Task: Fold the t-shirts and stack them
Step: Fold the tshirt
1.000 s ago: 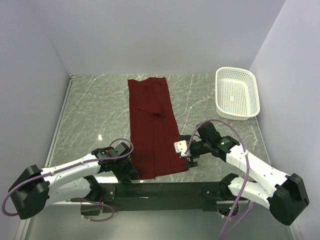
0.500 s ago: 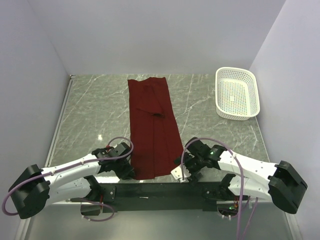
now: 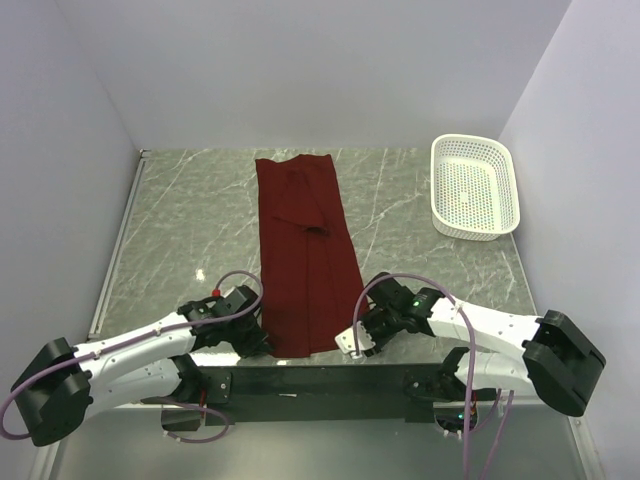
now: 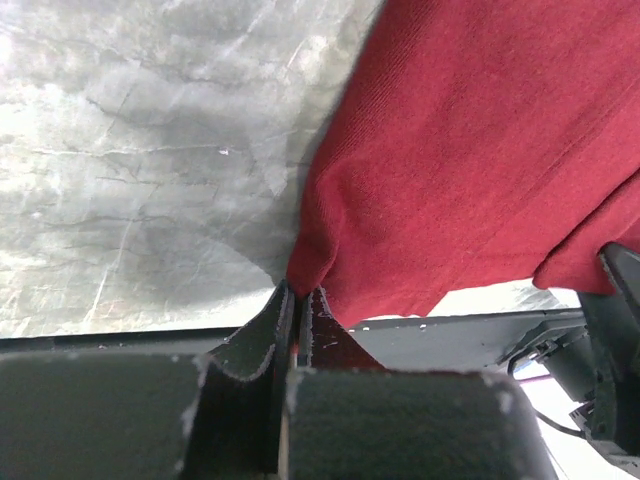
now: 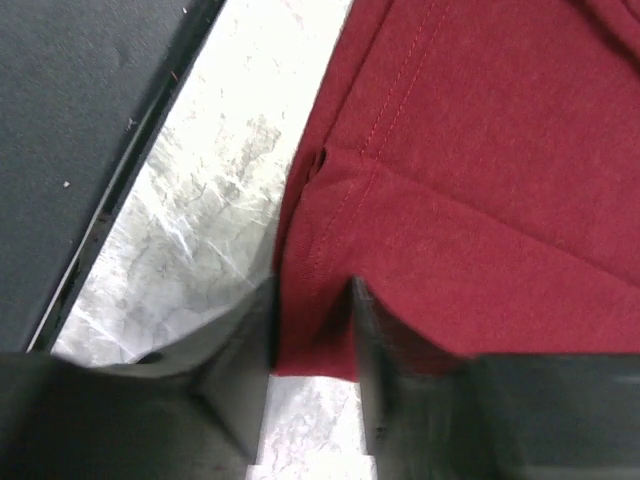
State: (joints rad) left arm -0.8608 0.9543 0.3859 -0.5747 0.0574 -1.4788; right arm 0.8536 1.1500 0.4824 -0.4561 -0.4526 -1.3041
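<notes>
The right tool [image 3: 357, 338] has dropped astride the 5 o'clock hem corner of the t-shirt [image 3: 305, 250], centred on the surface [image 3: 200, 220], jaws half-open; the left tool [image 4: 297, 300] has clamped the 7 o'clock corner; next, close right and fold toward 12 o'clock.

Soft, even light falls from overhead, with hardly a shadow. The stone table [image 5: 190, 250] glares white just left of the right claw [image 5: 312, 335] and pale beyond the left claw [image 4: 297, 305]. Both claws blur up close; the t-shirt [image 4: 470, 150] weave ahead of them stays crisp.
</notes>
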